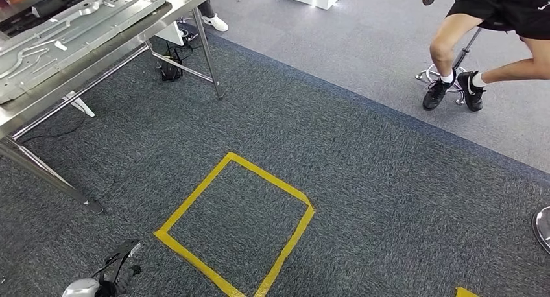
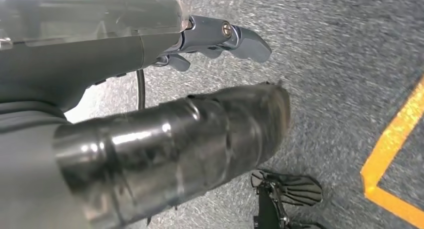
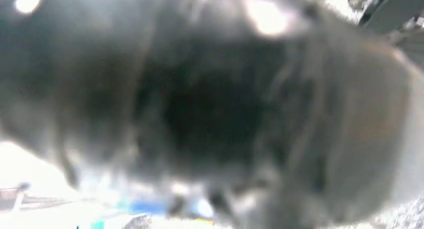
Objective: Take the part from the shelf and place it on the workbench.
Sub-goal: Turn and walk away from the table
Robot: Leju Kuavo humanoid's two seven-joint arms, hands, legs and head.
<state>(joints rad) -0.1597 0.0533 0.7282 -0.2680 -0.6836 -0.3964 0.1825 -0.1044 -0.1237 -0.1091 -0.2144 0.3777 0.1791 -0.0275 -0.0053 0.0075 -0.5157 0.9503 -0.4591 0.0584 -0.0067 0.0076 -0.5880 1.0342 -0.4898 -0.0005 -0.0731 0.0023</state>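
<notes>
The left hand [image 1: 107,277] hangs near-left over grey carpet, fingers [image 2: 235,39] apart, empty; the right hand's [image 3: 210,109] fingers are a blur I can't read. The pressed silver sheet-metal part [image 1: 71,28] lies on the steel workbench [image 1: 97,70], far left.

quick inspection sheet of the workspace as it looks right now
surface: steel workbench at upper left, on grey carpet
job's things: pressed metal part lying flat on the workbench
clutter: black items behind the metal part on the workbench, black object on the floor beneath it
hands: left hand hangs over the carpet, holding nothing; right hand too blurred to judge
cables: dark cables under the workbench
surroundings: yellow tape square on the carpet; seated person on a stool at upper right
</notes>
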